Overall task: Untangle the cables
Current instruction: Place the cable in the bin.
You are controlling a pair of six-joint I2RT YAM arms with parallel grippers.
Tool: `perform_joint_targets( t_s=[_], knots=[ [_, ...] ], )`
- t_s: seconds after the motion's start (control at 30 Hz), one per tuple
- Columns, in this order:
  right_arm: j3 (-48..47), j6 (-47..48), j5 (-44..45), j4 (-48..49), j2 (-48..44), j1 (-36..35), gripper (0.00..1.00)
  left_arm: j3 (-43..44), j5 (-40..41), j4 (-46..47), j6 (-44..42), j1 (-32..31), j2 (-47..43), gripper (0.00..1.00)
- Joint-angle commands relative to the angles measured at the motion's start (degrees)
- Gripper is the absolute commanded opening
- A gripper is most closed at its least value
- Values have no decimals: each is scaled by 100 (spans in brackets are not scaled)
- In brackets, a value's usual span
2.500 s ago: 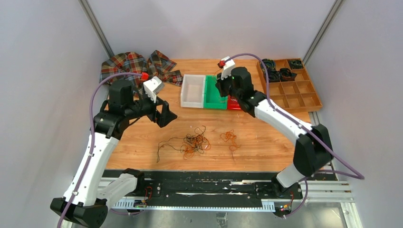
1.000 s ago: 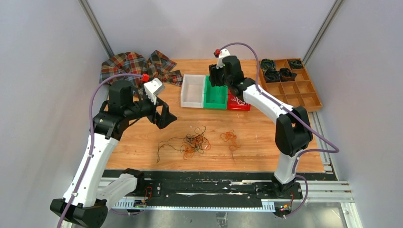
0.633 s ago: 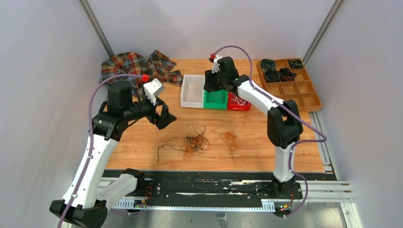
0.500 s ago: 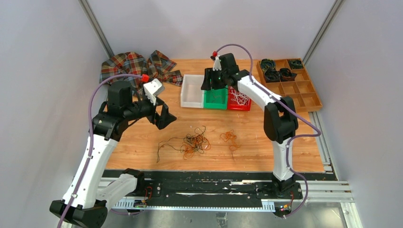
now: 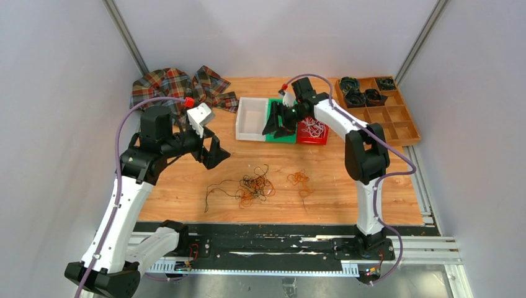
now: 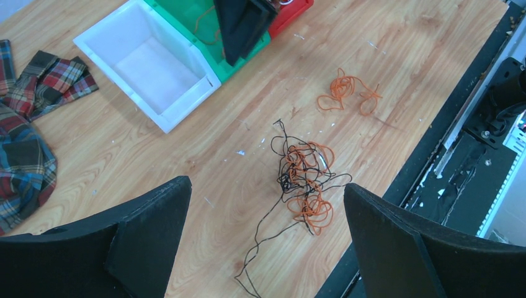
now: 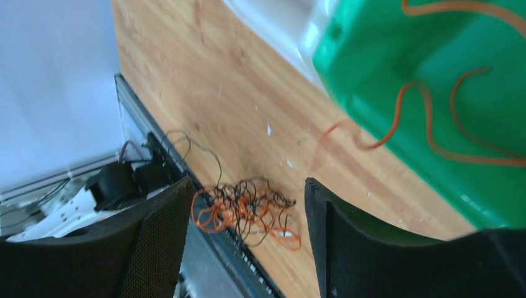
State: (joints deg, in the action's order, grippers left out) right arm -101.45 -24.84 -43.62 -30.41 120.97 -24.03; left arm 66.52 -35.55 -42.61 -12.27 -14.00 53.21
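Both end effectors open, nothing gripped.
My left end effector hangs wide above the black-and-orange cable tangle on the table; a small orange clump lies near it. My right end effector, jaws apart and empty, sits by the green bin, which holds an orange cable.

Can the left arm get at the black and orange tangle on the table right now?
Likely yes. The left fingers are open, aimed at the tangle, with nothing between; the right arm is off at the green bin.
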Motion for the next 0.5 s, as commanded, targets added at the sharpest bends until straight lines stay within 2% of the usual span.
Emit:
perform_joint_targets(
  t_s=[0.0, 0.07, 0.2, 0.47],
  knots=[
    [525, 80, -835, -566, -154, 82, 66, 79, -40, 2, -95, 22, -100, 98],
    [559, 279, -542, -930, -214, 86, 66, 80, -48, 7, -106, 21, -92, 98],
    [249, 580, 704, -1708, -312, 56, 66, 89, -88, 5, -93, 25, -46, 98],
    [-148, 683, 1445, -1620, -686, 13, 64, 123, -83, 7, -98, 21, -30, 98]
  ],
)
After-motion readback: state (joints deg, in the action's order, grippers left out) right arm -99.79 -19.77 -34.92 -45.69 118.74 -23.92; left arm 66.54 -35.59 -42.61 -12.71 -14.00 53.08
